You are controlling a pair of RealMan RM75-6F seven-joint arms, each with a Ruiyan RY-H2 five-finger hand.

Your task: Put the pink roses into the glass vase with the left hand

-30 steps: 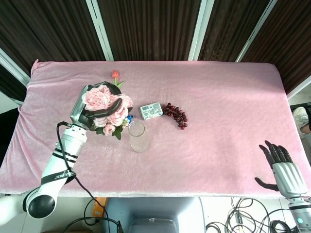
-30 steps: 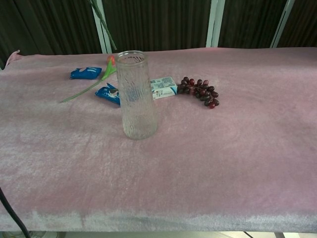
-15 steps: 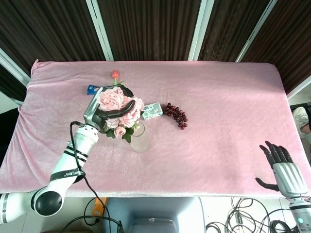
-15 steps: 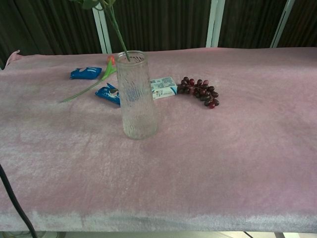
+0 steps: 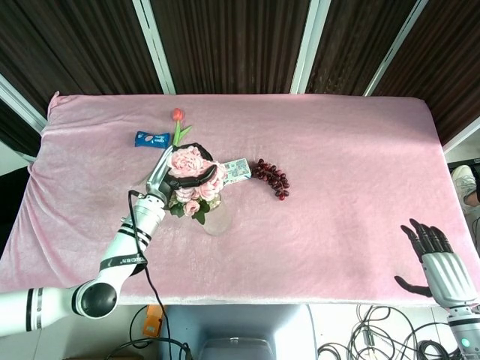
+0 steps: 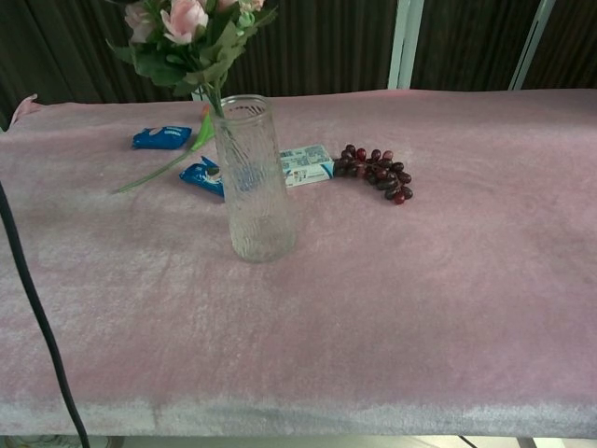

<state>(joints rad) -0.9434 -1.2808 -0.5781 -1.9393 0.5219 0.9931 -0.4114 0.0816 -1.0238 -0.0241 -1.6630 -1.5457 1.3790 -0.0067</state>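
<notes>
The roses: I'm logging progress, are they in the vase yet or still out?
Partly in: the pink roses have stems entering the glass vase mouth, blooms above the rim, left hand holding them.

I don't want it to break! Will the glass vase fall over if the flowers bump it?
It might. The glass vase is tall and narrow with nothing visible inside to weigh it down, so a sideways nudge from the pink roses could tip it. The soft pink cloth probably cushions a fall somewhat.

Staged lab rig: pink velvet-draped table (image 5: 360, 150), dark slatted wall panels (image 5: 225, 45), loose cables (image 5: 375, 337) underneath.
</notes>
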